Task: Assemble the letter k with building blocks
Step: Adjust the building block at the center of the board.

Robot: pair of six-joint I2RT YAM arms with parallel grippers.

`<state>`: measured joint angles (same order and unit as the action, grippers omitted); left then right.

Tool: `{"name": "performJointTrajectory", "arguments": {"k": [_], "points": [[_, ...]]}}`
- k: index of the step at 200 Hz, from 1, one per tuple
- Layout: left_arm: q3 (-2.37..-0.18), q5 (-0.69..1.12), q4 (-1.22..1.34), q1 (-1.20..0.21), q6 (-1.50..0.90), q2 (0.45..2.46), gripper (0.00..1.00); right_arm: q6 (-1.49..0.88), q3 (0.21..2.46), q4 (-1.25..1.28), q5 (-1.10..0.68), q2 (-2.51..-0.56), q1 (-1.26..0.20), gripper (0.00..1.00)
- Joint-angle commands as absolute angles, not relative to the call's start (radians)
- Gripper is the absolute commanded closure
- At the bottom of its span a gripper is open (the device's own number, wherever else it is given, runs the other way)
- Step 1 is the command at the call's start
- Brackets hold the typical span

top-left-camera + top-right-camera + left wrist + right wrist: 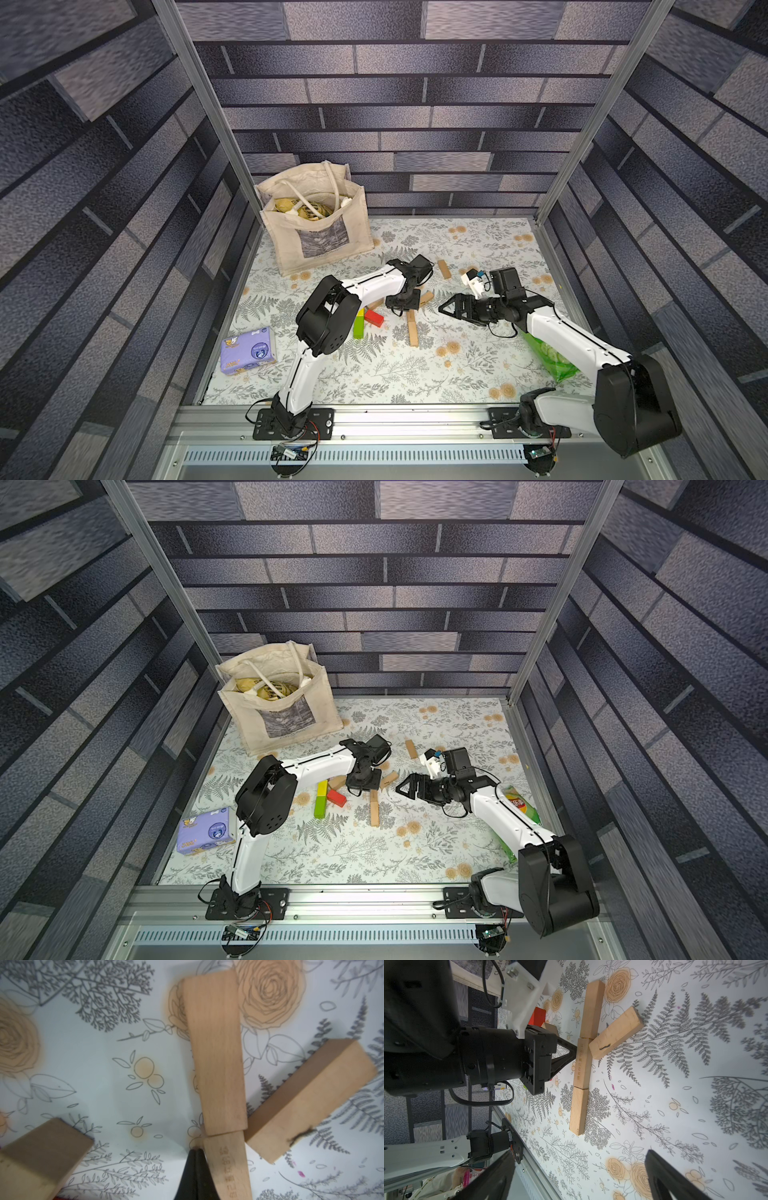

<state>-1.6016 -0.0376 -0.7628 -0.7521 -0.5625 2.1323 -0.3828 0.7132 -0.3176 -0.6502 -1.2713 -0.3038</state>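
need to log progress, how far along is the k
Done: three plain blocks lie end to end as the stem, and a slanted block forms one arm. In hand: nothing held; the shut left gripper sits against the stem's middle; the right gripper is open and empty. Left: the second slanted arm, perhaps from the spare block.

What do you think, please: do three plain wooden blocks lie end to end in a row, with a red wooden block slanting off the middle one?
Not quite: the slanting wooden block is plain light wood, not red, as the right wrist view shows. It does slant off the middle of the row of three plain wooden blocks.
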Motion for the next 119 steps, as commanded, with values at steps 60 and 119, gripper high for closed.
{"name": "performJointTrajectory", "arguments": {"k": [60, 119], "points": [[-1.64, -0.058, -0.799, -0.752, -0.586, 2.161, 0.96, -0.364, 0.721, -0.343, -0.664, -1.279, -0.313, 0.0], [-1.643, -0.07, -0.814, -0.745, -0.587, 2.167, 0.88, -0.36, 0.727, -0.352, -0.661, -1.283, -0.313, 0.0]]}}
